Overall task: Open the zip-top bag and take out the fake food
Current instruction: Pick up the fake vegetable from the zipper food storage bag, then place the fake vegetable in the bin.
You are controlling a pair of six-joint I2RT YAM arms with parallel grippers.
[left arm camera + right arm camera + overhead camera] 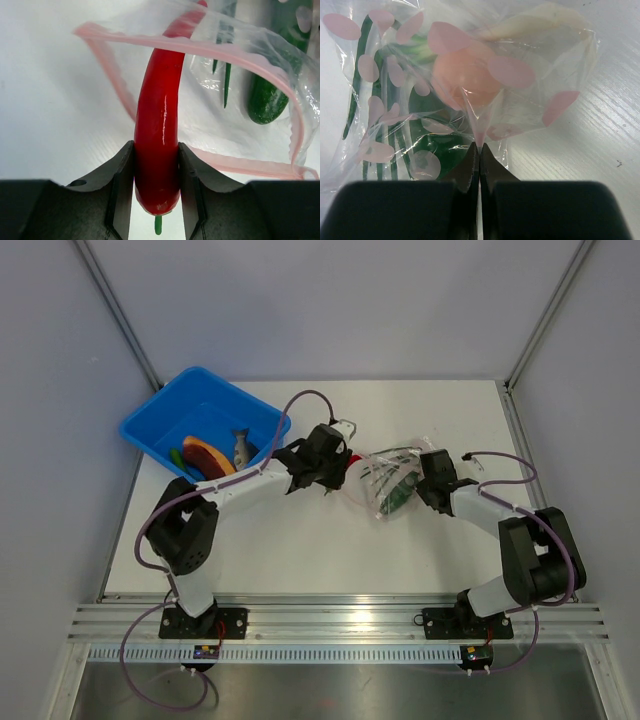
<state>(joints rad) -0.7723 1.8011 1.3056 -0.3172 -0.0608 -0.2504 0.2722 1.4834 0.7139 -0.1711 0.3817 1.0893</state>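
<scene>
White table: both arms bend inward to the zip-top bag, three o'clock of centre. The left gripper clamps a red pepper at the bag's mouth; the right wrist view shows the right gripper pinching its plastic.

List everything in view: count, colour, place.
zip-top bag: one, clear with a pink zip strip, mid-table, mouth open
red chilli: one, red, sticking out of the bag mouth
green vegetables: two, dark green, inside the bag
ball: one, pinkish, inside the bag
blue bin: one, blue, far left of the table
orange-tan piece: one, in the bin
grey fish: one, in the bin
green piece: one, in the bin
table: one, white
left gripper: black, closed on the red chilli
right gripper: black, pinching the bag's plastic
</scene>
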